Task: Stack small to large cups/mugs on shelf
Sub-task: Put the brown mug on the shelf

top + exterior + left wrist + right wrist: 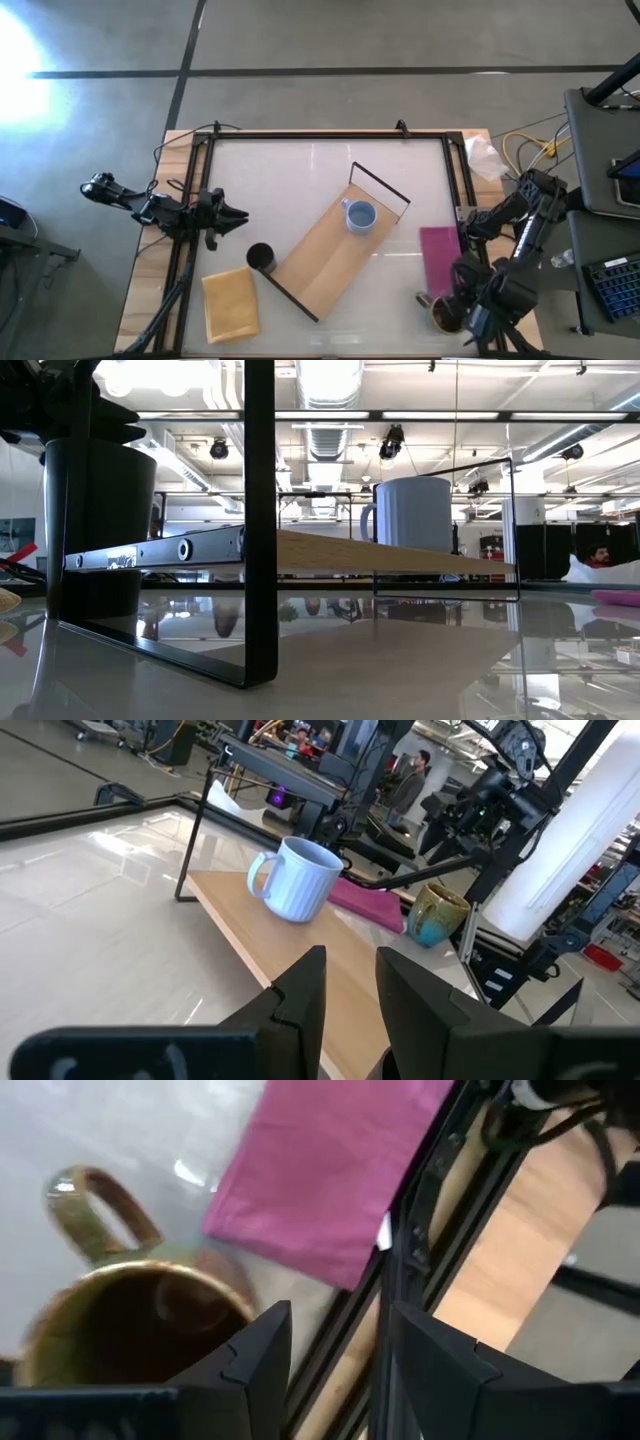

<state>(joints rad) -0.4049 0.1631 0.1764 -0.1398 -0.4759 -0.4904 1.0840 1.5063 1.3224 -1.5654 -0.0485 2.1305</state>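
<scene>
The shelf [330,255] lies slantwise on the table, and the light blue mug [359,216] stands upright on its board near the far end; it also shows in the left wrist view [300,880] and in the low view [412,512]. The small black cup [260,257] stands on the table by the shelf's near frame. The brown mug [443,314] stands on the table near the right edge. My right gripper [462,296] hovers open just above and beside it; the mug [130,1320] shows next to one finger. My left gripper [235,213] waits open at the left, above the table.
A pink cloth [438,255] lies right of the shelf, just behind the brown mug. A yellow-tan pad [230,303] lies at the near left. A black metal frame [330,135] runs around the table. Cables and a keyboard sit beyond the right edge.
</scene>
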